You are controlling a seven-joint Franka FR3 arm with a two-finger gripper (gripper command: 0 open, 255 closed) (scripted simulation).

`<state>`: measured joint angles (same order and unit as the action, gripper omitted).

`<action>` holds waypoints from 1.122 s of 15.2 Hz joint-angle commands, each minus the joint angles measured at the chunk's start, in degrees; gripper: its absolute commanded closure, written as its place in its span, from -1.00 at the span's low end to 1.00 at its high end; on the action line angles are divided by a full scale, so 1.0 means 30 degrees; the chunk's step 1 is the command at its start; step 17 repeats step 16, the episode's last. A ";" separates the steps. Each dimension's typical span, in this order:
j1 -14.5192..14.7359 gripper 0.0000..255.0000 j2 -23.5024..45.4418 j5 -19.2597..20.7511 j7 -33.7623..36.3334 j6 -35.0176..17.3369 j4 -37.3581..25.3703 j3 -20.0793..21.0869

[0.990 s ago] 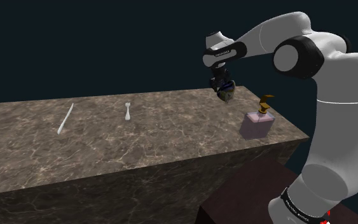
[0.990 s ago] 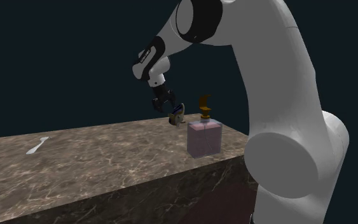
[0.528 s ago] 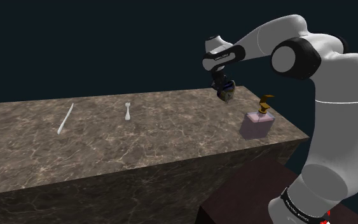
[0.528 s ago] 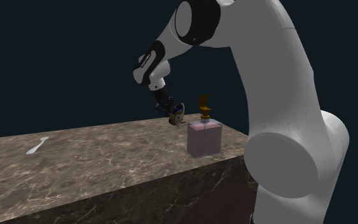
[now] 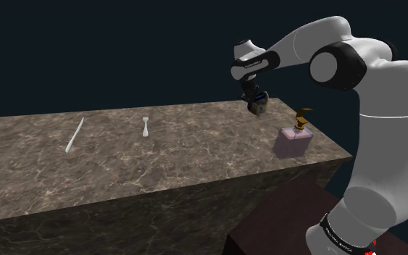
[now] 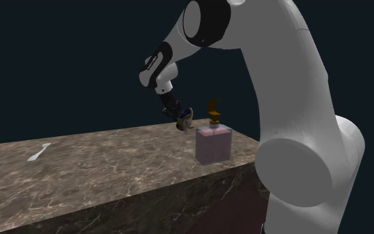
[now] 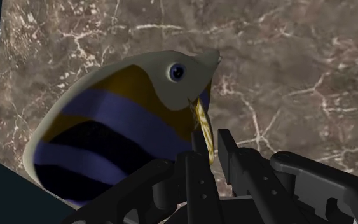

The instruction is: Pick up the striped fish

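Note:
The striped fish [image 7: 117, 127] is cream with blue, black and yellow bands and a dark eye. My black gripper [image 7: 210, 147] is shut on its thin yellow belly edge, and the fish still rests on the brown marble counter [image 7: 285, 70]. In the shoulder view the gripper [image 5: 255, 103] holds the fish [image 5: 256, 107] near the counter's far edge. The second exterior view shows the fish [image 6: 185, 119] in the gripper [image 6: 181, 117], to the left of the pink box.
A pink box [image 5: 292, 142] with a gold-brown object [image 5: 304, 116] on top stands near the counter's right end. A white utensil [image 5: 146, 127] and a long white stick [image 5: 74, 135] lie further left on the counter [image 5: 159, 166]. Beyond it all is dark.
The fingers have shut on the fish after the hand came down to it.

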<state>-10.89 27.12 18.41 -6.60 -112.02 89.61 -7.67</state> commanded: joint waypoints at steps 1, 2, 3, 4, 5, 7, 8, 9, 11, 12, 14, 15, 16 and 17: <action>0.0017 1.00 -0.0144 -0.0023 -0.0085 0.0305 -0.0168 0.0005; 0.0022 1.00 -0.0221 -0.0038 -0.0152 0.0512 -0.0307 0.0005; 0.0028 1.00 -0.0298 -0.0053 -0.0218 0.0718 -0.0445 0.0006; 0.0034 1.00 -0.0372 -0.0067 -0.0284 0.0926 -0.0589 0.0006; 0.0040 1.00 -0.0442 -0.0082 -0.0351 0.1135 -0.0738 0.0007; 0.0051 1.00 -0.0571 -0.0111 -0.0486 0.1559 -0.1051 0.0007; 0.0056 1.00 -0.0630 -0.0125 -0.0554 0.1773 -0.1216 0.0007; 0.0062 1.00 -0.0685 -0.0139 -0.0622 0.1988 -0.1387 0.0007; 0.0072 1.00 -0.0783 -0.0166 -0.0760 0.2425 -0.1746 0.0006; 0.0078 1.00 -0.0826 -0.0179 -0.0830 0.2646 -0.1934 0.0005; 0.0087 1.00 -0.0899 -0.0205 -0.0971 0.3093 -0.2328 0.0004; 0.0088 1.00 -0.0906 -0.0208 -0.0982 0.3125 -0.2355 0.0003; 0.0088 1.00 -0.0904 -0.0208 -0.0982 0.3126 -0.2358 0.0003; 0.0088 1.00 -0.0904 -0.0208 -0.0982 0.3126 -0.2358 0.0003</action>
